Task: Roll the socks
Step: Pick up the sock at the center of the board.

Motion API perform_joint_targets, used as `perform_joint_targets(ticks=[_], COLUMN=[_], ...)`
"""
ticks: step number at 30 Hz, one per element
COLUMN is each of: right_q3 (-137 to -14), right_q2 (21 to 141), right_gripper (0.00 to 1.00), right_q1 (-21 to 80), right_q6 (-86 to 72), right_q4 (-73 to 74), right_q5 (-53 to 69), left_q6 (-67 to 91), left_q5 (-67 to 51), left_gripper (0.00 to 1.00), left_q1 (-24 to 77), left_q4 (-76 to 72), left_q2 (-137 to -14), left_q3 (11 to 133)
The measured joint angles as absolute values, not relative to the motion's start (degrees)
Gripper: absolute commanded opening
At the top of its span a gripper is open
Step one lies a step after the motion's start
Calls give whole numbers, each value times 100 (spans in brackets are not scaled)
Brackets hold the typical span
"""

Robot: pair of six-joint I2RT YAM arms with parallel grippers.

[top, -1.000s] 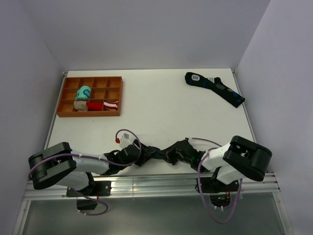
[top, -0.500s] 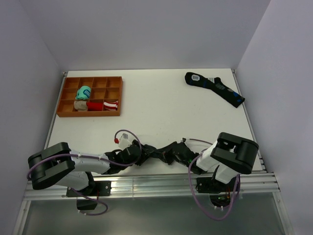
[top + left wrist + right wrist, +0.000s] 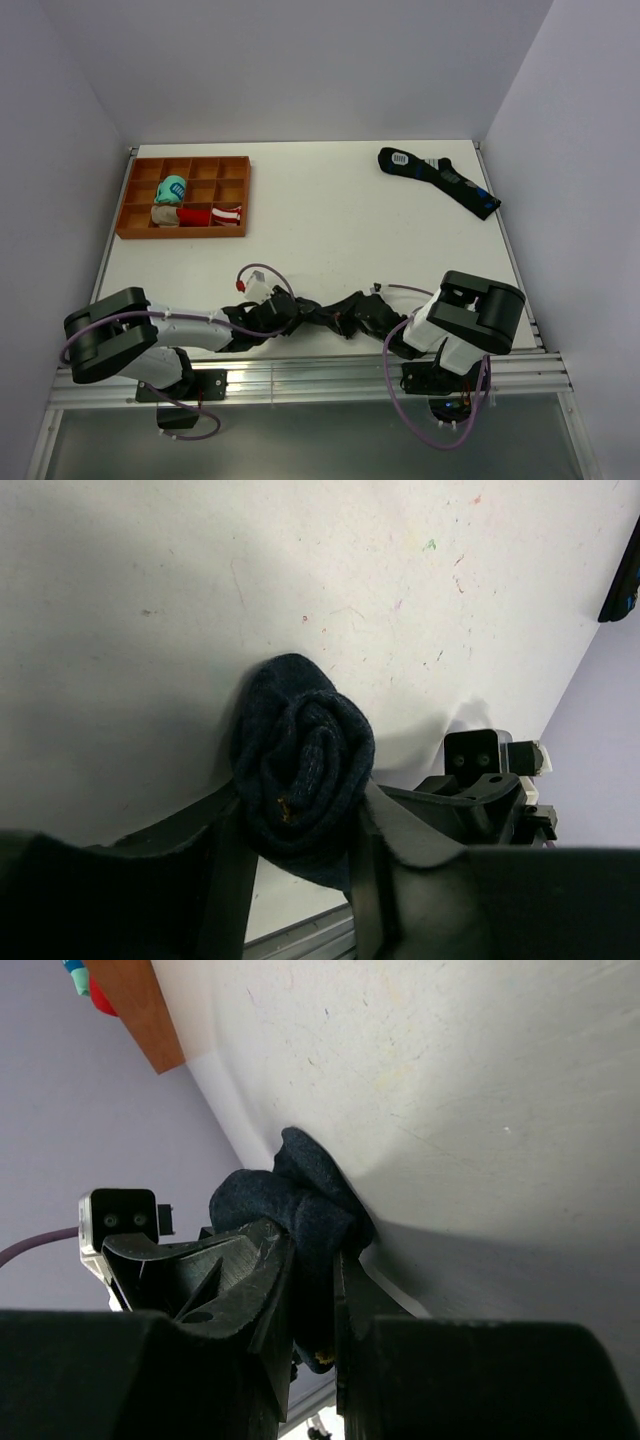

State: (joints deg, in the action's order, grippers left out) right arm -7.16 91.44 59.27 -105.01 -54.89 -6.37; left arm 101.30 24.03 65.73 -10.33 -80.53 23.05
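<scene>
Left gripper [image 3: 300, 815]: clasped on the socks [image 3: 303, 755], one finger pressed to each flank of the roll, jaws standing fairly wide around its bulk. Right gripper [image 3: 314, 1305]: clenched narrow, pinching a fold of the same dark navy fabric between its fingers [image 3: 268, 1280]. Socks: wound into a tight spiral, seen end-on in the left wrist view, with a loose tongue of cloth poking out on the far side; resting on the table [image 3: 330, 225] at its near edge, about midway between left and right, held between the two grippers, which meet there tip to tip. Both arms: laid low along the near edge, reaching inward from their bases. Table: white, lightly scuffed and speckled. Far left: an orange-brown tray [image 3: 129, 214] divided into compartments, holding a teal bundle [image 3: 172, 188] in a middle-row cell, with a beige bundle [image 3: 164, 215] and a red-white bundle [image 3: 214, 214] side by side in the near row. Far right: a longer dark sock [image 3: 442, 181] with blue marks and a white patch, lying flat and slantwise, well apart from the grippers.
</scene>
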Motion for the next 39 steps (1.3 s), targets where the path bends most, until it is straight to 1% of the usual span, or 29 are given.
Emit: perform_joint_targets(ticks=[2,5,6,8,9,11,12,14,16,18,21,30,34,37,39], right_q3=[-716,-709,-707,-690,-679,-672,-672,-674,-676,-687,-784,-1160,-1363,-1518,-1704], right_q2=[9144,9148,9155,9194,9203,9203,9181,9059,8794,8364,7620,5564,4967,4849,4842], right_gripper=[0,0,0,2,9,19,29,38,53,62,66,67,67,67,67], right_q1=[5927,5927,5927,5929,5929,5929,5929,5927,5927,5946,6005,5896,5561,5133,4823], right_q6=[-10488,-10479,-10477,-10451,-10440,-10427,-10416,-10420,-10475,-10492,-10335,-9435,-8855,-8324,-7894], right_q4=[-5483,-5494,-5511,-5596,-5627,-5634,-5601,-5426,-5085,-4543,-3739,-1474,-775,-427,-104], right_q5=[-642,-646,-646,-648,-648,-644,-637,-596,-504,-298,-150,-416,-486,-388,-351], left_q6=[10143,10147,10147,10143,10143,10134,10121,10116,10110,10101,10018,9441,8925,8453,8066], left_q5=[2432,2451,2458,2471,2475,2480,2482,2469,2469,2502,2576,2681,2692,2692,2674], left_gripper=[36,27,15,4,0,0,0,0,0,0,0,0,0,0,0], left_q1=[6578,6584,6587,6593,6598,6602,6604,6613,6622,6613,6549,6055,5426,4821,4338], left_q4=[-1031,-1009,-993,-934,-891,-786,-751,-740,-725,-681,-499,709,1286,1706,1990], left_q2=[-8101,-8125,-8125,-8125,-8128,-8134,-8136,-8130,-8086,-8012,-7791,-6816,-6128,-5721,-5612], left_q3=[2338,2366,2375,2408,2434,2491,2508,2512,2502,2464,2377,2259,2237,2390,2705])
